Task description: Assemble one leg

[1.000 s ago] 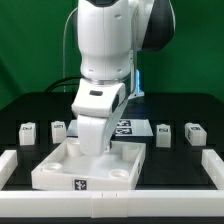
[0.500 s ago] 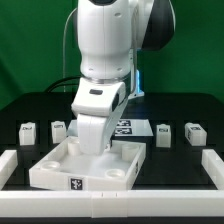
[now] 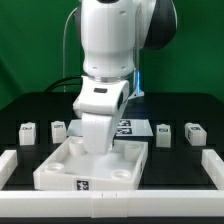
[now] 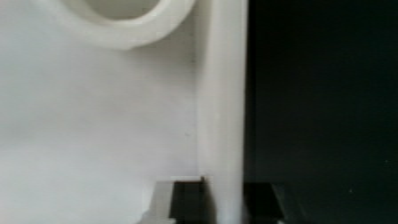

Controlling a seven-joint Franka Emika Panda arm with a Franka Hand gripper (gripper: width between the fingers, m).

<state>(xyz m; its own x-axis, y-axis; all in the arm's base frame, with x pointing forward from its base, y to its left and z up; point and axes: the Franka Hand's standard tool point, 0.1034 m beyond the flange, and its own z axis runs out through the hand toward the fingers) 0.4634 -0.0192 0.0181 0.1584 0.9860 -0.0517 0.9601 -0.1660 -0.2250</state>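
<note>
Legs [image 3: 58, 129] sat loose on the desk [image 3: 190, 110], two to the exterior view's left of the arm [image 3: 105, 50] and two to its right, well apart from each other, and none was in hand. Big picture first: the arm filled the middle, bent low over the large square panel [image 3: 95, 165], which lay flat at the front with round holes at its corners. Behind it the marker board [image 3: 126, 126] peeked out. Down at the wrist view, the tool [image 4: 222, 200] straddled the panel's raised wall [image 4: 221, 100], one finger on each side, with a corner hole [image 4: 116, 15] close by; the fingers were pressing that wall, not just bracketing it. And there was the danger, as I judged it: a thin wall is a poor handle, so a loose hold could let the panel slip or swing, and its corner was near enough to the closest of the left pair to knock it over or shove it off line.
</note>
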